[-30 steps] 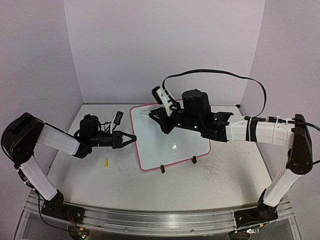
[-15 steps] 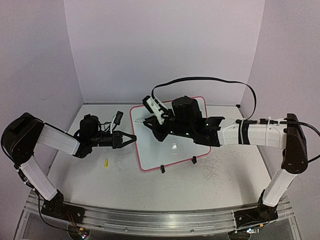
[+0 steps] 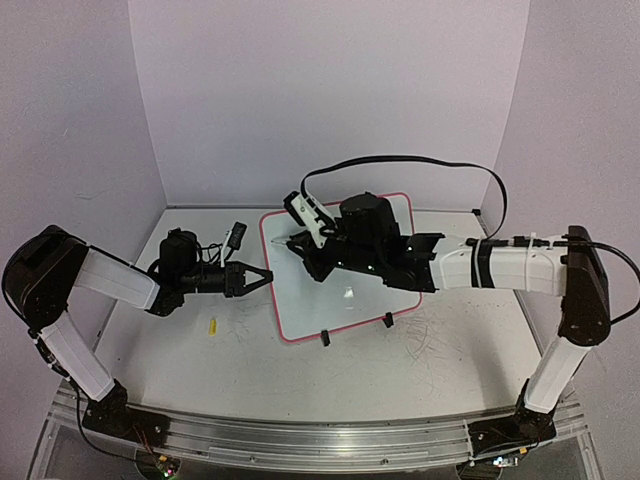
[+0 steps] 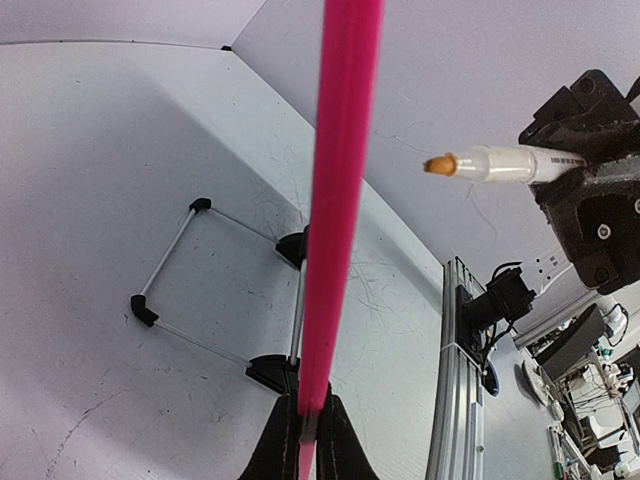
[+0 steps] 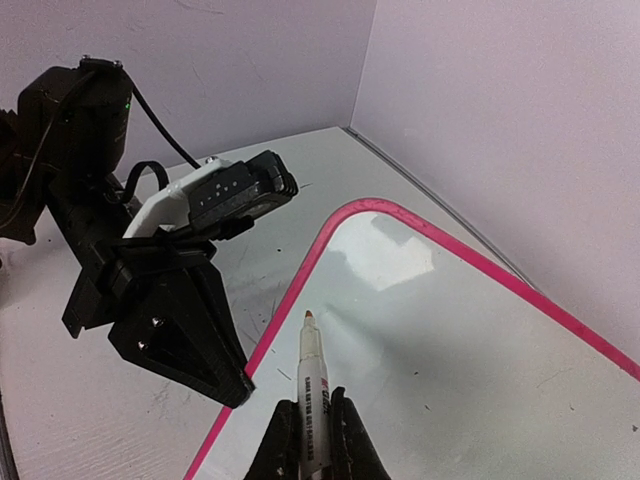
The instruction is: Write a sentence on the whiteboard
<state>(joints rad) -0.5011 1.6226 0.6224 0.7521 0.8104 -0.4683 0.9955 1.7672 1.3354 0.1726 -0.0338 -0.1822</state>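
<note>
The left gripper (image 3: 264, 277) is closed on the left rim of the whiteboard (image 3: 330, 300), which sits propped at the middle of the worktop (image 3: 180, 350), toward the far edge; hold that clamp firm against pen pressure. The right gripper (image 5: 312, 440) is closed on a marker (image 5: 313, 395) above the whiteboard's far-left corner: lower the tip squarely and start there. Only the left wrist view, edge-on, shows the tip off the surface; no sentence is visible yet.

Overhead view, wrist close-ups, shared whiteboard (image 3: 330, 305)
</note>
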